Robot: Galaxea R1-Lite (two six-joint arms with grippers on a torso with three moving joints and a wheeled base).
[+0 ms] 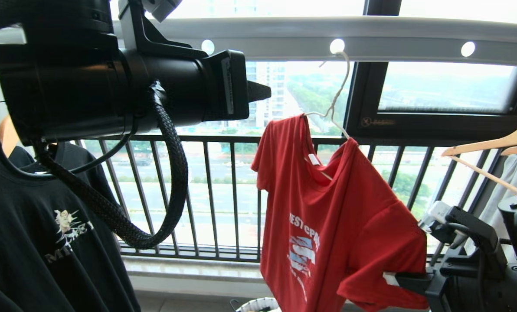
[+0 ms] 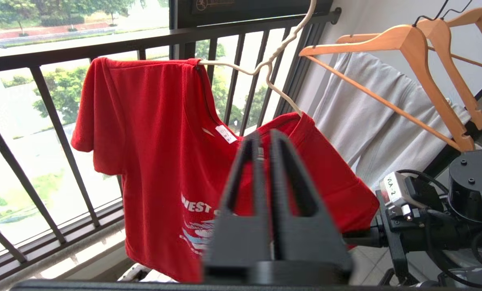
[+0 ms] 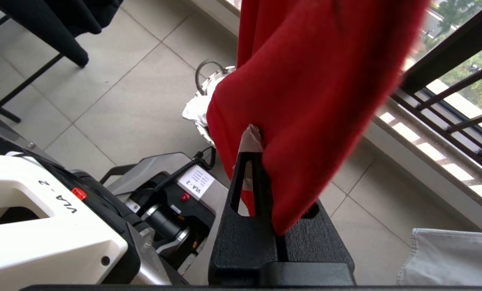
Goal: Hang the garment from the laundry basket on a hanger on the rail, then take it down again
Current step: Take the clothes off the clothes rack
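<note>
The left gripper (image 2: 265,141) fills the near foreground, raised level with the rail (image 1: 371,37), its fingers pressed together on nothing. Below the rail the hanger (image 1: 334,104) hooks through one of its round holes and tilts sharply, carrying the garment (image 1: 328,208) lopsided from it. Lower down and off to the right of the rail's hook point, the right gripper (image 3: 261,161) is clamped on the garment's sleeve edge. The laundry basket (image 1: 258,304) stands on the floor beneath. Judgement: the fabric is light, soft and limp, bunching wherever pinched; the sleeve edge offers little control, so shoulder seams or hanger wire appear sounder holds.
</note>
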